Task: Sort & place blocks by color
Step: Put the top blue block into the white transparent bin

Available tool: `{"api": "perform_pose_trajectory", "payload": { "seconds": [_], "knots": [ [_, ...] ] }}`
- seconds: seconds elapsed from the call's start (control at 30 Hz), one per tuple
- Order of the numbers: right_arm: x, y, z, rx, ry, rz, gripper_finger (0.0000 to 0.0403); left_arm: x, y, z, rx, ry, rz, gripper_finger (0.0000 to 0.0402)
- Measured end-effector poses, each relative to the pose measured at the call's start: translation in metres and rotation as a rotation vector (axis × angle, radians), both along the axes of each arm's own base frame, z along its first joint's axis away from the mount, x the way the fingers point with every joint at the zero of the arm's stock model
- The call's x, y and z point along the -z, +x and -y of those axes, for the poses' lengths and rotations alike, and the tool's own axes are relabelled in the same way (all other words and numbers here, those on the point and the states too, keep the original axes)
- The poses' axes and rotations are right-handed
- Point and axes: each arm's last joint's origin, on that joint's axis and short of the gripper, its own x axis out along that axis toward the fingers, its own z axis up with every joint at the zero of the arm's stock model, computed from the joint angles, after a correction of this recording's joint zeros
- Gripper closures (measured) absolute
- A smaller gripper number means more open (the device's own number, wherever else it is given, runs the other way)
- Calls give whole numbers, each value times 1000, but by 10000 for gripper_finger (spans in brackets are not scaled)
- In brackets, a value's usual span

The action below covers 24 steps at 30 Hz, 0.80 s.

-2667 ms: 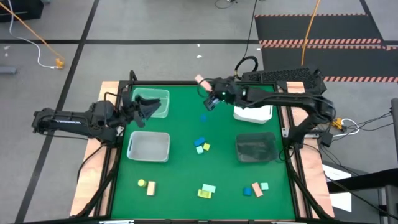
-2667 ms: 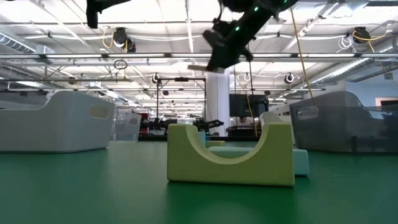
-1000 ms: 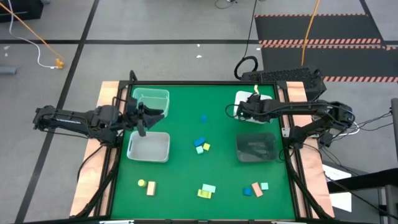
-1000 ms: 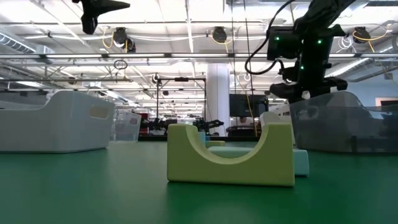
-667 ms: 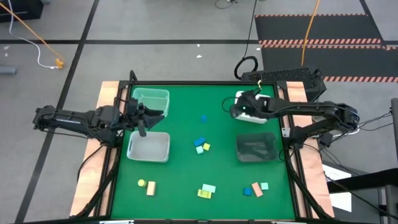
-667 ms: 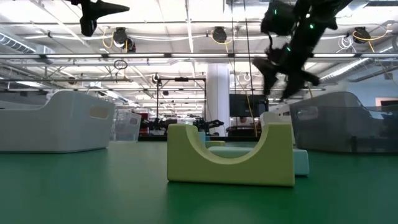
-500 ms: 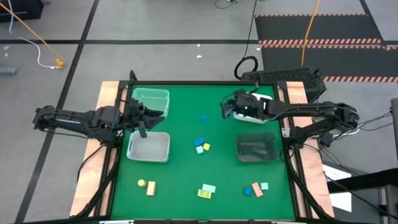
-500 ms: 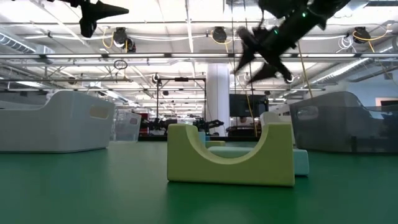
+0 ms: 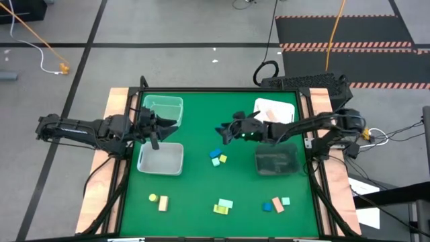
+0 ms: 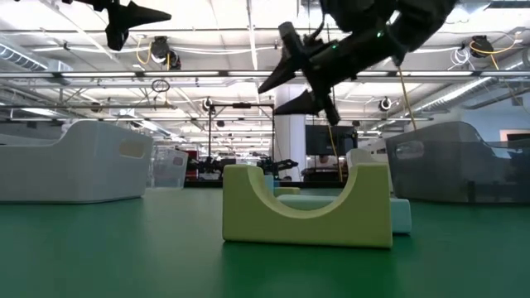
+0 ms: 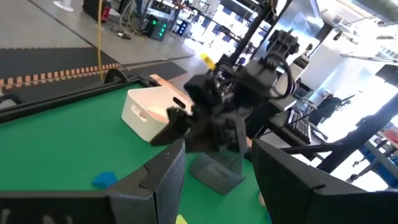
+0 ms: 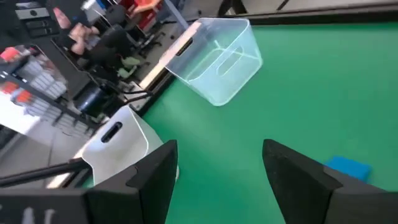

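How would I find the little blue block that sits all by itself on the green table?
Start at the clear plastic tray in the far left corner of the green table. Go across towards the white tray on the far right; roughly midway, just ahead of the right gripper, lies the small blue block. It sits alone on bare green, while every other block has neighbours nearer the front.

Blocks are scattered on the green: a lone blue one [image 9: 220, 127], a blue/teal/yellow cluster [image 9: 217, 156], yellow-green arch [image 10: 307, 217] up front, orange block [image 9: 267, 206], tan bar [image 9: 162, 203].

Matt green table cover [image 9: 201, 181]
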Motion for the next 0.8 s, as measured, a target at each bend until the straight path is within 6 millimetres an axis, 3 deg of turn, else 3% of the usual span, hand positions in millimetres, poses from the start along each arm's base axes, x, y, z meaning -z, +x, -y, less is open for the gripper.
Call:
{"api": "perform_pose_trajectory", "payload": {
  "seconds": [0.17,0.37,0.57,0.8],
  "knots": [
    [21,9,-2,-2,29,-41,177,0,0,0,0,-1,-2,215],
    [16,22,-4,-40,-58,-216,177,1,0,0,-1,0,-5,215],
    [4,35,18,136,-6,-517,177,0,0,0,-3,-11,-1,215],
    [15,61,37,136,-4,-590,177,0,0,-1,-12,-12,0,215]
  ]
}}
